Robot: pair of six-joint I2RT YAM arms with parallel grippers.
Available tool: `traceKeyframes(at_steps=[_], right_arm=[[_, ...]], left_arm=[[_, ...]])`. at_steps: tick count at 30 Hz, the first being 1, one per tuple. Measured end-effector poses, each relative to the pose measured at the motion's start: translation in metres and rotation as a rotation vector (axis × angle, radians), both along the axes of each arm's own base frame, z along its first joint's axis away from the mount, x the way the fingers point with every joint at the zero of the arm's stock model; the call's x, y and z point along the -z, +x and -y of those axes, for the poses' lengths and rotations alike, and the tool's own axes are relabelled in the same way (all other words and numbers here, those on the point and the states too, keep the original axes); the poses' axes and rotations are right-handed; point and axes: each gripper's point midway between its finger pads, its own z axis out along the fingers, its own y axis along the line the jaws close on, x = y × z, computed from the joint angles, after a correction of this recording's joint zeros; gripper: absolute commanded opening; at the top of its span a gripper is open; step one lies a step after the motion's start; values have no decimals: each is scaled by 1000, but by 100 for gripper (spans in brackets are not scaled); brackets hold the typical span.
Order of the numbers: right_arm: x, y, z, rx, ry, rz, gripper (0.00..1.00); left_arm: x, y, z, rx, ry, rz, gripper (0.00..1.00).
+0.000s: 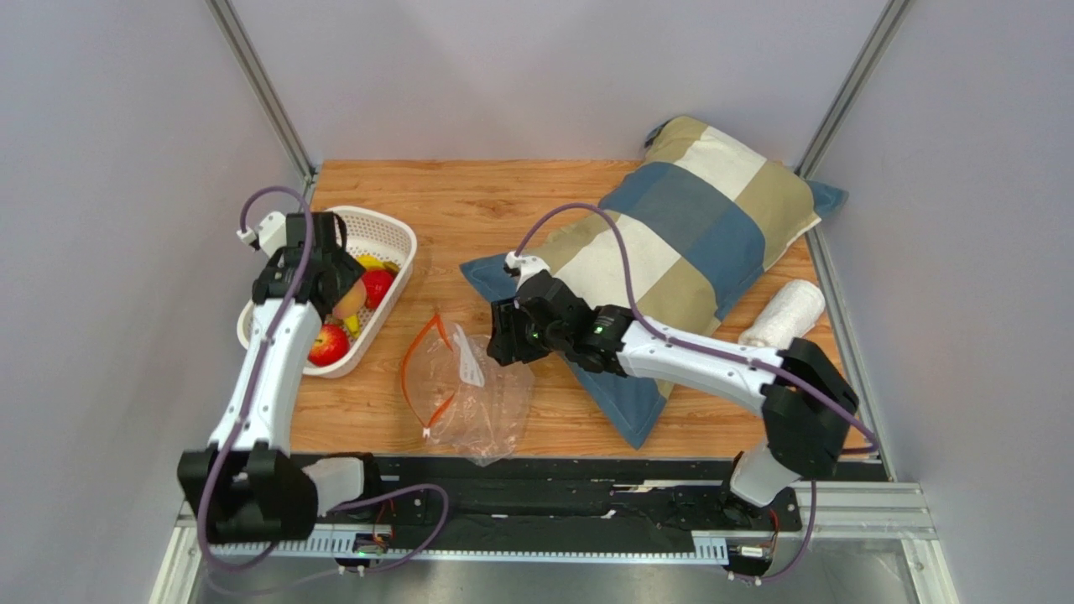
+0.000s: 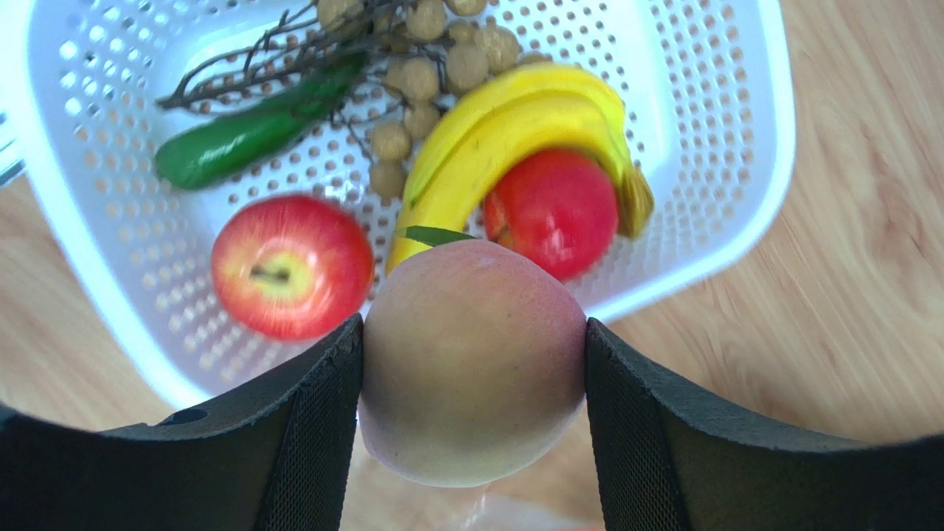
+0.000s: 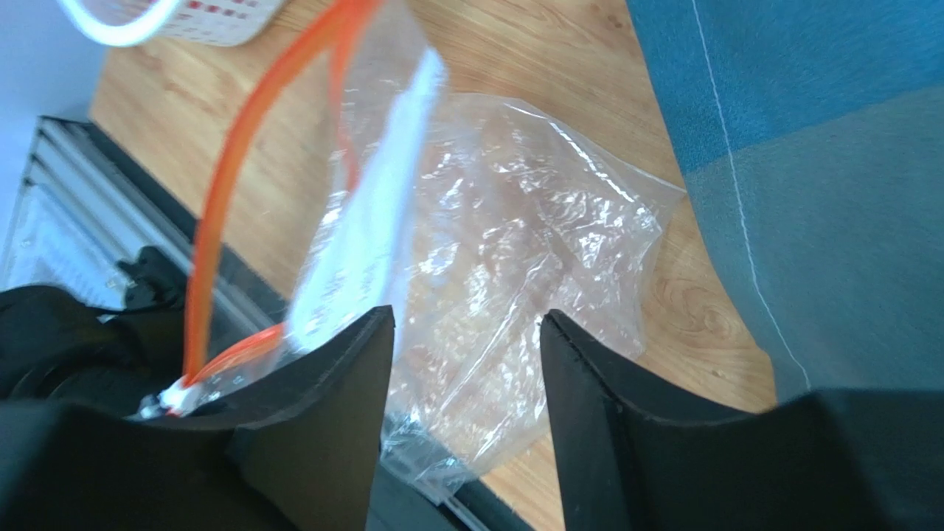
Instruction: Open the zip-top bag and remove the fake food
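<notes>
My left gripper (image 2: 473,371) is shut on the peach (image 2: 473,354) and holds it above the white mesh basket (image 2: 753,166). In the basket lie a banana (image 2: 521,122), two red apples (image 2: 291,266), a longan bunch (image 2: 421,77) and a dark green vegetable (image 2: 244,138). The zip-top bag (image 1: 473,390) lies crumpled on the table with its orange-red zipper strip (image 3: 238,188) gaping open. It looks empty. My right gripper (image 3: 465,376) is open and empty, hovering over the bag's right side (image 3: 510,254).
A blue and tan checked pillow (image 1: 687,239) fills the right half of the table, with a white roll (image 1: 782,315) by its right edge. A black rail (image 1: 567,485) runs along the front edge. Grey walls close in both sides.
</notes>
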Motion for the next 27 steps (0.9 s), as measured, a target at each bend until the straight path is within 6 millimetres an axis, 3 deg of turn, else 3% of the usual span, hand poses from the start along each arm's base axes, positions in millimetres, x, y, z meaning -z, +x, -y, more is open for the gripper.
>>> traceKeyframes(at_steps=[2, 3, 4, 5, 7, 8, 9, 11, 15, 18, 20, 23, 27], right_arm=[[-24, -4, 6, -5, 39, 35, 61], [-33, -7, 10, -5, 53, 49, 61], [-39, -10, 15, -6, 64, 57, 62], [-44, -13, 20, -5, 71, 63, 65], [-49, -19, 30, -5, 77, 72, 69], [-49, -21, 35, -2, 75, 76, 74], [-49, -24, 41, 0, 71, 77, 75], [-45, -30, 55, 12, 56, 77, 77], [-41, -40, 80, 40, 32, 75, 81], [-48, -43, 98, 96, 39, 82, 83], [-54, -45, 111, 140, 51, 90, 84], [-62, -51, 137, 215, 77, 99, 84], [-74, -62, 174, 311, 125, 110, 85]], left_arm=[[13, 22, -15, -21, -5, -36, 0], [10, 39, -19, -9, -4, -17, 0], [27, 50, -26, -13, -12, -61, 3], [34, 62, -32, 0, -21, -86, 28], [49, 95, -40, 36, -32, -110, 54], [56, 108, -43, 52, -37, -115, 93], [61, 118, -45, 72, -39, -119, 99], [61, 132, -47, 105, -37, -112, 99], [46, 141, -48, 139, -39, -100, 99], [31, 135, -33, 182, -64, -77, 99], [18, 117, -11, 231, -73, -49, 99], [-10, 74, 54, 397, -92, 35, 99], [-69, -9, 153, 751, -168, 265, 99]])
